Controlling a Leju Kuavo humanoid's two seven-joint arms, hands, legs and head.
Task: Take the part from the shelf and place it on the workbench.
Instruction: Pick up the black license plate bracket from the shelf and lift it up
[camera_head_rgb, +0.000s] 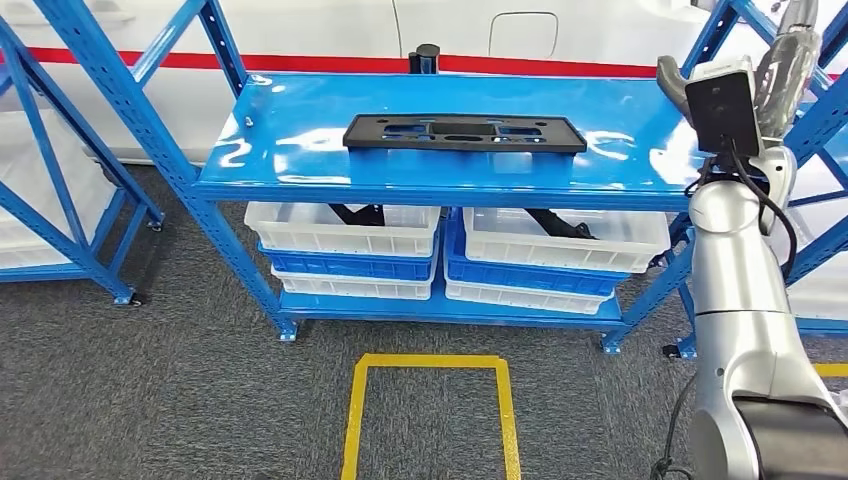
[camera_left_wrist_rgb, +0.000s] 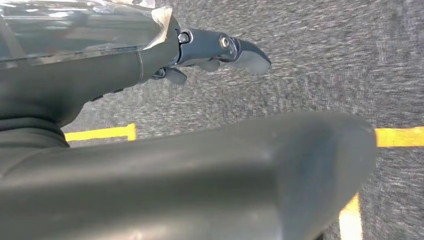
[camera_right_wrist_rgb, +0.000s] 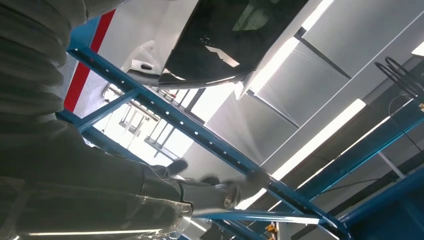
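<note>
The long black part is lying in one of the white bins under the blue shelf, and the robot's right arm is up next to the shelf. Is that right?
Not quite. In the head view the long black part lies flat on top of the blue shelf, not in a white bin underneath. The rest holds: the right hand is raised beside the shelf.

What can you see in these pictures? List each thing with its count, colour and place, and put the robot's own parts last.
Part: one, black, flat on the shelf top.
Shelf: one, blue, straight ahead; more blue racks at both sides.
Bins: six, white and blue, stacked in threes under the shelf top, dark pieces inside.
Floor marking: one, yellow outline on grey carpet before the shelf.
Car: white with a red stripe, behind the shelf.
Right hand: one, grey, raised beside the shelf's right end, holding nothing.
Left hand: one, dark, hanging over the carpet, holding nothing.
</note>
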